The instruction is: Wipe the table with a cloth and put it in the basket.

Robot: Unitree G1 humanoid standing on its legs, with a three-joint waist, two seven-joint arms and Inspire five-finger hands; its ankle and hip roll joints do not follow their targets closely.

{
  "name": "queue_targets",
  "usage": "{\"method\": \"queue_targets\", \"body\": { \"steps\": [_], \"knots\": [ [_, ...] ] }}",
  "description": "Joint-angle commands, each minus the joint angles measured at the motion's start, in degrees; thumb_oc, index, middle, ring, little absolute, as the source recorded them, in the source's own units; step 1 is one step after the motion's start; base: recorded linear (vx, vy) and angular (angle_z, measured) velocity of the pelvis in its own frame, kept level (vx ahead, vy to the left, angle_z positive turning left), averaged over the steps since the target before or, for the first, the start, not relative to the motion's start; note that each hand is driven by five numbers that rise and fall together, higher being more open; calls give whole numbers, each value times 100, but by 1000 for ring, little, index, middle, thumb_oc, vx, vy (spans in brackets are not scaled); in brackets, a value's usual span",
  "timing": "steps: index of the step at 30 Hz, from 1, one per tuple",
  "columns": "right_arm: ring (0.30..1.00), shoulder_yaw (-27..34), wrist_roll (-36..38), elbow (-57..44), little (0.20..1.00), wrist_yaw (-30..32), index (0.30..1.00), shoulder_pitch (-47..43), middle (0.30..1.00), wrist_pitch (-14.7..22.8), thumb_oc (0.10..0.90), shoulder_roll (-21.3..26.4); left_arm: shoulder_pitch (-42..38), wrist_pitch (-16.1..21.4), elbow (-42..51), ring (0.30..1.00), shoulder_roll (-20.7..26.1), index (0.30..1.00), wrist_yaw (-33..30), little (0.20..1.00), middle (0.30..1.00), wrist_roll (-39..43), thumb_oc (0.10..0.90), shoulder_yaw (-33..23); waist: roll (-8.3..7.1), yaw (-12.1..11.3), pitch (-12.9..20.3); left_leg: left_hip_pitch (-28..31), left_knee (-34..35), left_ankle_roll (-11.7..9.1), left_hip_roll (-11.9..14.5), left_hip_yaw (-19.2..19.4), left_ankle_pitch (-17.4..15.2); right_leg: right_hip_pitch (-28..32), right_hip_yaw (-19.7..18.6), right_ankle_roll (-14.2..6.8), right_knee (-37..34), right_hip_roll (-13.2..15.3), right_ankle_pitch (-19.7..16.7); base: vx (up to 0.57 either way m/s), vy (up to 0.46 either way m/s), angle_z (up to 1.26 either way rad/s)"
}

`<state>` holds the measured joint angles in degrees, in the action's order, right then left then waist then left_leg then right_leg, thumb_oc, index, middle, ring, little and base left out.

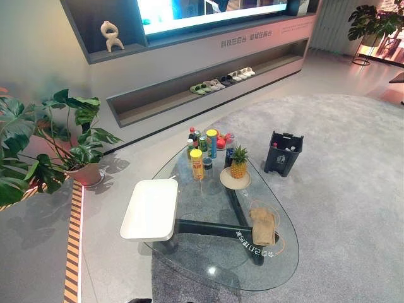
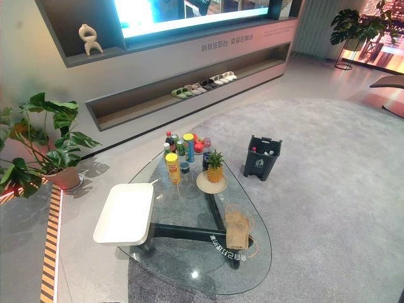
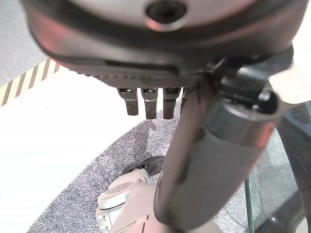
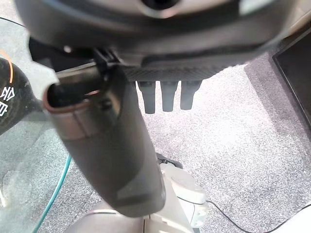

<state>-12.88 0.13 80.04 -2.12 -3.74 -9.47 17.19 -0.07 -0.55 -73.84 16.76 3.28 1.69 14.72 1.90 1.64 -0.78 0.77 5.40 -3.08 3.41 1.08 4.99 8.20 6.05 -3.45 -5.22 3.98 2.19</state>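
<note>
The brown cloth [image 1: 263,226] is seen lying crumpled on the glass table [image 1: 208,271], near its right edge. The dark basket [image 1: 283,153] is set on the carpet, well apart from the table. The left hand [image 3: 148,99] and right hand [image 4: 167,94] are held loose, with nothing in them.

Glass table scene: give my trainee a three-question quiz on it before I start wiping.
1. True or false: the cloth lies on the glass table, held by neither hand.
2. The basket stands: A) on the table B) on the carpet beyond the table C) on the white tray
3. Which fruit stands on the plate?

Key: 1 true; 2 B; 3 pineapple.

Left hand and right hand hang open.
</note>
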Motion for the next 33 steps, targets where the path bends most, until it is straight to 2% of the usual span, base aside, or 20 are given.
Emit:
{"method": "queue_targets", "body": {
  "steps": [1,13,20,21,23,27,30,33],
  "knots": [
    [900,70,-29,406,900,307,900,-376,900,0,800,152,-552,133,-337,900,110,900,-39,900,900,54,800,-201,-67,-248,-259,312,-39,-229,213,494,-670,-330,411,-452,22,495,-245,0,0,0],
    [900,135,-99,405,900,700,900,-366,900,72,800,173,-552,182,-373,900,116,900,-133,900,900,66,800,-261,-75,-235,-252,312,-39,-223,211,489,-671,-348,374,-455,22,481,-261,0,0,0],
    [900,14,-525,263,900,859,900,-419,900,48,800,333,-571,146,-272,900,242,900,-217,900,900,198,800,-284,-53,-208,-354,242,-39,-228,210,468,-625,-423,273,-459,22,457,-296,28,3,0],
    [900,-42,-646,205,900,930,900,-467,900,45,800,378,-596,161,-221,900,277,900,-244,900,900,265,800,-257,-39,-199,-414,163,-39,-227,215,476,-590,-507,242,-459,22,458,-325,0,0,0],
    [900,-255,-1388,61,900,1114,900,-505,900,138,800,458,-653,147,-119,900,352,900,-192,900,900,406,800,-187,-19,-171,-521,2,-39,-222,218,472,-532,-678,178,-455,22,445,-375,-62,21,-1],
    [900,-693,-1731,-133,900,1264,900,-759,900,73,800,580,-1066,-103,-56,900,541,900,304,900,900,953,800,-77,-11,-104,-935,-502,-39,-169,200,445,-387,-1203,63,-396,22,392,-512,-198,-3,1],
    [900,-810,-1899,-184,900,1296,900,-816,900,-9,800,602,-1208,-221,-68,900,593,900,363,900,900,1058,800,-123,-4,-73,-1098,-732,-39,-145,151,384,-317,-1451,18,-383,22,363,-578,-125,0,1],
    [900,-942,-2024,-214,900,1260,900,-935,900,-77,800,653,-1378,-181,-77,900,698,900,431,900,900,1175,800,-131,-2,-59,-1277,-967,-39,-130,116,354,-235,-1702,-31,-372,22,345,-665,-110,7,1]
  ]
}}
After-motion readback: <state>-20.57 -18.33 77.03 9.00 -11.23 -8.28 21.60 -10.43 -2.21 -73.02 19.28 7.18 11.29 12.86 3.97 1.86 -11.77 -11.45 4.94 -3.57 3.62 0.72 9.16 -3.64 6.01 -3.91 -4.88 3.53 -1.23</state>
